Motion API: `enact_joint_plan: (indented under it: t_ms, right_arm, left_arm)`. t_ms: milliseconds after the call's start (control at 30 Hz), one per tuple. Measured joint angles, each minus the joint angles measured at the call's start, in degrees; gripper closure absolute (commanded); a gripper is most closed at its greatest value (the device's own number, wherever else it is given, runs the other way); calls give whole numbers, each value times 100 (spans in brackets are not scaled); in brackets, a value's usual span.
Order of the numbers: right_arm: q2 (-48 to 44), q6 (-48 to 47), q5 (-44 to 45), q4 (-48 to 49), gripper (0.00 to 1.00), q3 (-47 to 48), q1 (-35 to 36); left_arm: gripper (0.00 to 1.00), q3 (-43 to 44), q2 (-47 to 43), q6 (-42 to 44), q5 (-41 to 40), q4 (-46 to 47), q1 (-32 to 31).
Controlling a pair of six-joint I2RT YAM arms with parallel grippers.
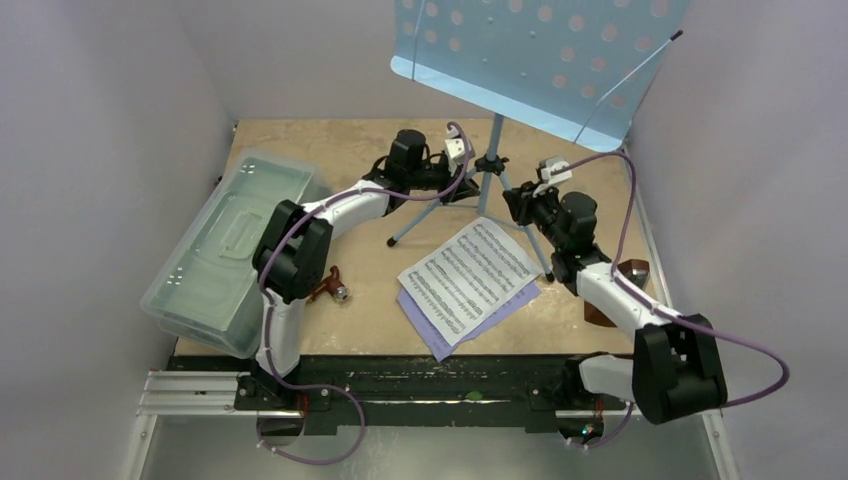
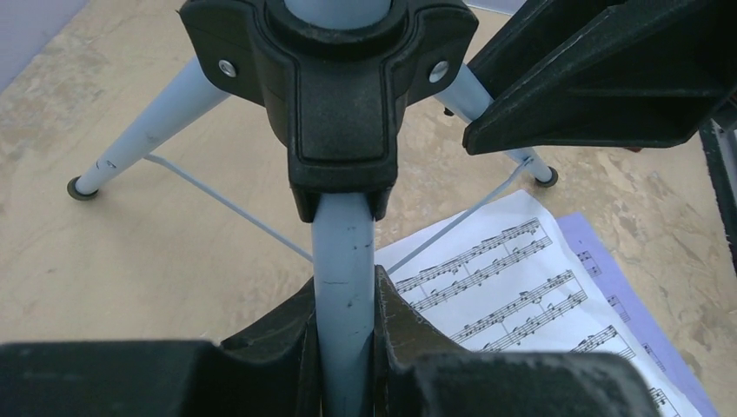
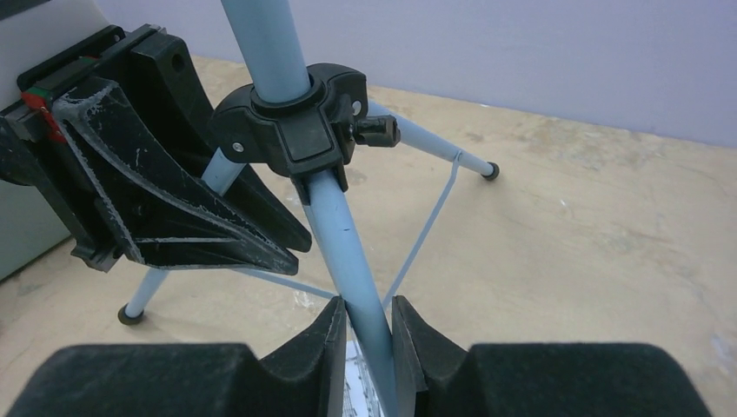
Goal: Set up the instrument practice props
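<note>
The light-blue music stand (image 1: 530, 60) stands upright at the back centre, its perforated desk up high. My left gripper (image 1: 468, 180) is shut on the stand's left leg (image 2: 345, 252) just below the black tripod hub (image 2: 339, 104). My right gripper (image 1: 516, 200) is shut on the stand's right leg, below the hub (image 3: 295, 130). A white sheet-music page (image 1: 468, 275) lies on a lilac page (image 1: 443, 343) near the front; both also show in the left wrist view (image 2: 504, 278). The brown metronome (image 1: 630, 275) sits at the right, partly hidden by my right arm.
A large clear lidded box (image 1: 225, 250) lies along the left edge. A small brown object with a metal end (image 1: 331, 288) lies beside my left arm. The tripod's feet (image 1: 392, 241) spread over the table. Grey walls close in on both sides and the back.
</note>
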Motion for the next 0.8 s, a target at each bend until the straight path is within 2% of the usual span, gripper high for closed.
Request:
enact_joint_plan:
  t_ms: [167, 400, 467, 533, 600, 733, 800]
  right_arm:
    - [-898, 72, 866, -369, 100, -566, 302]
    - [-2061, 678, 1613, -804, 100, -1191, 669]
    - [-2083, 920, 1738, -820, 100, -1204, 671]
    - [-2050, 1150, 1821, -800, 100, -1204, 673]
    - [-2013, 1421, 1947, -772, 100, -1204, 728]
    - [-2015, 1788, 2085, -778, 100, -1204, 876]
    - [-2035, 1945, 2168, -817, 100, -1204, 1010]
  left_arm:
    - [99, 339, 245, 76, 348, -203, -153]
    - [79, 474, 334, 87, 815, -343, -302]
    - [69, 695, 431, 13, 758, -619, -319]
    - [52, 807, 470, -109, 586, -809, -317]
    - [42, 728, 431, -313, 208, -879, -284]
    - [20, -74, 103, -815, -614, -807, -136]
    - [15, -498, -76, -1073, -964, -881, -33]
